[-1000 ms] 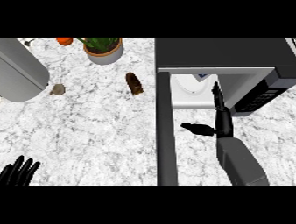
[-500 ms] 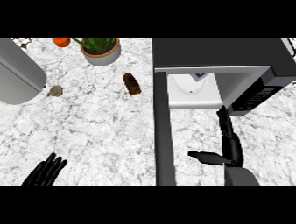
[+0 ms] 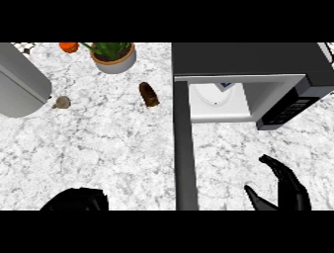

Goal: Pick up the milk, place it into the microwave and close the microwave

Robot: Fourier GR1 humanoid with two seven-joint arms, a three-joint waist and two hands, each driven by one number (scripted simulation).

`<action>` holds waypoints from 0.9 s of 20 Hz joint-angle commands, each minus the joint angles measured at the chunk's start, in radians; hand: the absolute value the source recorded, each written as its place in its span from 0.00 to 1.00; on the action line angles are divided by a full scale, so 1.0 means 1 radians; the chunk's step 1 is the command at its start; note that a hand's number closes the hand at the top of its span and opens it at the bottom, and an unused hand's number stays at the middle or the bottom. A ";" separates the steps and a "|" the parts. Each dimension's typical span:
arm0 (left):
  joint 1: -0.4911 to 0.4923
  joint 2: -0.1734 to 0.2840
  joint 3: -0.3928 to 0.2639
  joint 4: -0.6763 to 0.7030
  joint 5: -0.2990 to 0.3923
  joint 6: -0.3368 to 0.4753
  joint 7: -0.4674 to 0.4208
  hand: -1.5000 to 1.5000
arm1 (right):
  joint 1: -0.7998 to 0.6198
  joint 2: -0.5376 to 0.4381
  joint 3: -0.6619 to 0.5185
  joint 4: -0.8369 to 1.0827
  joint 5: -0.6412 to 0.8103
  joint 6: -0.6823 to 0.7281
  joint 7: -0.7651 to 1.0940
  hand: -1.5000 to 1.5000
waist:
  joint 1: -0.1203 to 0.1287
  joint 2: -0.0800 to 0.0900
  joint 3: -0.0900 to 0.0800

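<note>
The milk (image 3: 220, 97), a white carton with a blue mark on top, stands inside the open microwave (image 3: 272, 64) at the upper right. The microwave's door (image 3: 185, 148) is swung wide and shows edge-on as a dark strip running down to the lower edge. Right of the door and well below the cavity, my right hand (image 3: 286, 188) is open, fingers curved, thumb out to the left, holding nothing. My left hand (image 3: 79, 200) shows as a dark shape at the lower edge, left of the door.
A potted plant (image 3: 113, 57) and an orange item (image 3: 69, 47) stand at the back. A brown object (image 3: 149, 94) lies close to the door's hinge. A small beige piece (image 3: 62, 102) sits beside a large grey cylinder (image 3: 9, 79) at the left.
My right hand has drawn back out of the microwave toward the lower edge, leaving the milk inside. My left hand has shifted right, toward the door's free end.
</note>
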 commanded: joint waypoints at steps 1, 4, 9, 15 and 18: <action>-0.112 -0.002 -0.046 0.030 -0.048 0.031 0.079 1.00 | 0.182 0.012 0.023 -0.193 -0.041 0.030 0.025 1.00 | 0.005 0.004 0.001; -0.170 -0.002 -0.184 0.107 -0.120 0.184 0.066 1.00 | 0.187 -0.041 -0.028 -0.287 -0.114 0.069 0.106 0.00 | 0.011 0.005 0.001; -0.336 -0.002 -0.276 0.244 -0.138 0.291 0.066 1.00 | 0.291 -0.133 -0.105 -0.407 -0.214 0.162 0.155 0.00 | 0.003 0.006 0.001; -0.546 -0.002 -0.480 0.407 -0.163 0.500 0.087 1.00 | 0.329 -0.115 -0.092 -0.431 -0.124 0.117 0.103 0.00 | 0.002 0.007 0.001; -0.658 -0.002 -0.571 0.500 -0.098 0.551 0.147 1.00 | 0.326 -0.145 -0.132 -0.523 -0.190 0.128 0.186 0.00 | -0.004 0.007 0.001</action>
